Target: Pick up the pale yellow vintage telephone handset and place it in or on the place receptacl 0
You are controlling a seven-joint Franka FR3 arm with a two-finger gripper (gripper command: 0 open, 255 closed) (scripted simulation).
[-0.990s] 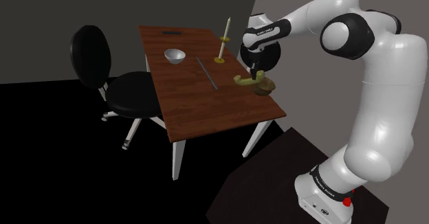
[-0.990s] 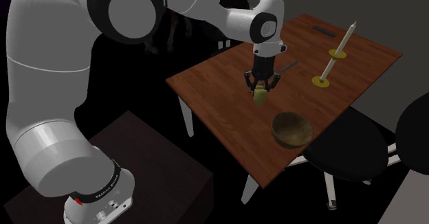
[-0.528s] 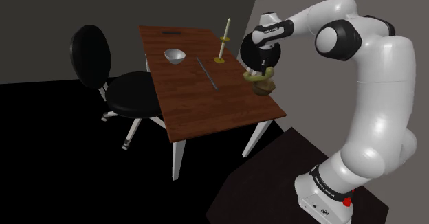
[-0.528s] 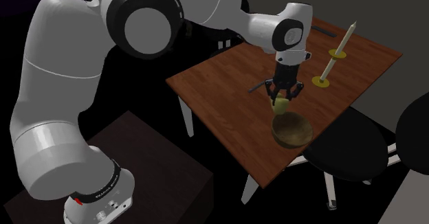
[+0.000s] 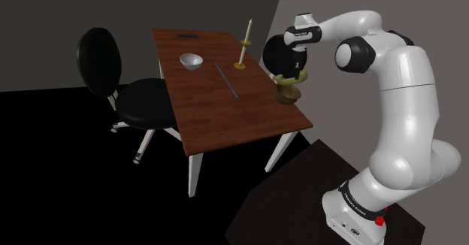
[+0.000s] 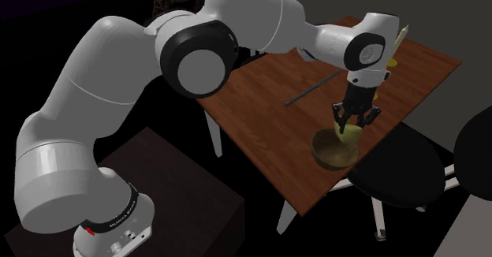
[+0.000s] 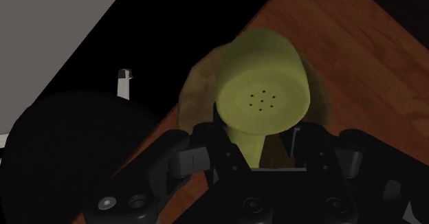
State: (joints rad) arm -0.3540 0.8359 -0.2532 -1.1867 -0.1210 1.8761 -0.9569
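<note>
My black gripper (image 5: 290, 74) is shut on the pale yellow telephone handset (image 5: 289, 79) and holds it just above the brown bowl (image 5: 288, 95) at the near right corner of the wooden table (image 5: 218, 112). From across the table, the gripper (image 6: 352, 124) has the handset (image 6: 348, 132) hanging over the bowl (image 6: 332, 152), its lower end at the rim. In the wrist view the fingers (image 7: 220, 147) clasp the neck of the handset (image 7: 261, 95). Its round perforated end faces up at the camera, with the bowl (image 7: 194, 85) beneath.
On the table stand a candle on a yellow holder (image 5: 244, 42), a small grey bowl (image 5: 190, 61), a long dark rod (image 5: 227, 80) and a flat dark item (image 5: 186, 35). A black chair (image 5: 128, 93) is at the shoulder view's left, another (image 6: 410, 169) beside the bowl's table edge.
The gripper has carried the handset off the tabletop and over to the brown bowl, moving towards the table's corner. The arm has swung further out with it.
</note>
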